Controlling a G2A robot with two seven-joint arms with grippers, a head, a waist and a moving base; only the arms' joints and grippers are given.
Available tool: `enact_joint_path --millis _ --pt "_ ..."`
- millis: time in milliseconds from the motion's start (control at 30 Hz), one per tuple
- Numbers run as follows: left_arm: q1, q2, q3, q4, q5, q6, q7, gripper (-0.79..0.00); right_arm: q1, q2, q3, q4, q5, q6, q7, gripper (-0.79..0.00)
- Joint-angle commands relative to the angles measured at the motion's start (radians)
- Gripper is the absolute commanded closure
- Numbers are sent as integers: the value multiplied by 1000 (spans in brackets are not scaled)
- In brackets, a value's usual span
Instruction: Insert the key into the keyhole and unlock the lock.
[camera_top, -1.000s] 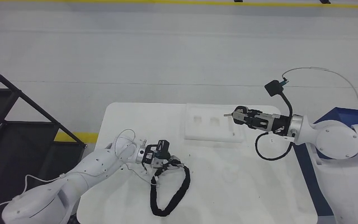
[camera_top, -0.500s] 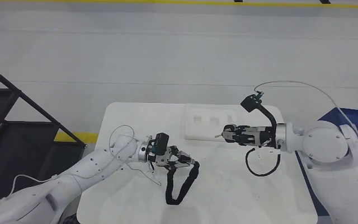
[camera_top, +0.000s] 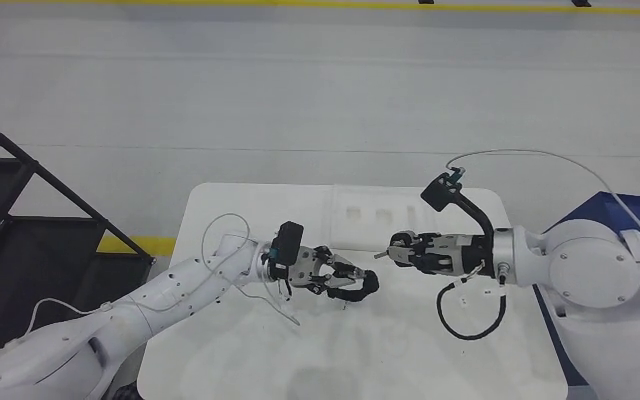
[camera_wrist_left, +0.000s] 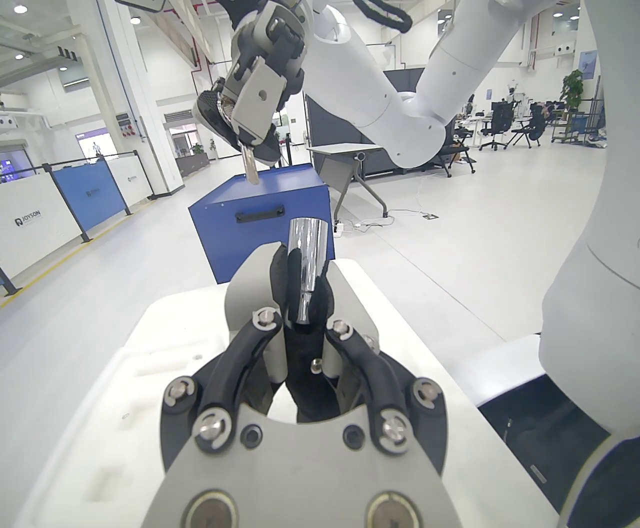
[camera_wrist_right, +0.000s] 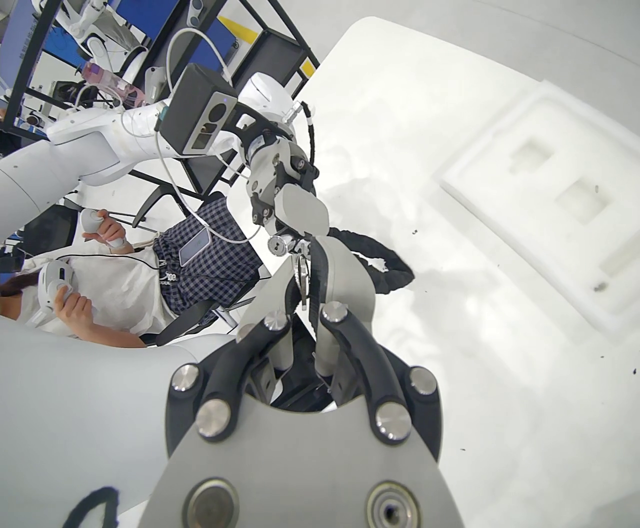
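My left gripper (camera_top: 345, 277) is shut on the lock, a chrome cylinder (camera_wrist_left: 306, 265) with a black fabric-covered cable (camera_top: 362, 287) hanging from it, held above the middle of the table. My right gripper (camera_top: 392, 253) is shut on the small silver key (camera_top: 379, 256), whose blade points at the lock across a short gap. In the left wrist view the key (camera_wrist_left: 248, 167) hangs from the right gripper (camera_wrist_left: 252, 107), above and beyond the cylinder. In the right wrist view the round end of the lock (camera_wrist_right: 276, 244) sits just past my right fingertips (camera_wrist_right: 320, 260), with the cable (camera_wrist_right: 382, 267) behind.
A white foam tray (camera_top: 380, 215) with rectangular recesses lies at the table's far edge, behind both grippers. The white table (camera_top: 250, 340) is bare in front. A black rack (camera_top: 40, 240) stands off the left side, a blue box (camera_top: 612, 205) off the right.
My left gripper lifted the lock and cable off the table and carried them right toward the centre. My right gripper brought the key leftward and nearer, closing the gap to the lock.
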Motion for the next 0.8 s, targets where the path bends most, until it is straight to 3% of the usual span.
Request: enact_joint_path --millis 0,133,633,767 --pt "-9 -10 15 11 2 26 26 0 -1 2 1 -8 0 1 -4 0" --pt "-24 -33 53 43 -11 85 85 0 -4 4 7 -18 -6 2 -20 0" --pt "-24 -33 53 43 -11 85 85 0 -21 5 9 -10 -17 9 -49 0" --pt "19 -39 21 31 -67 138 54 0 -35 12 25 -56 -51 59 -48 0"
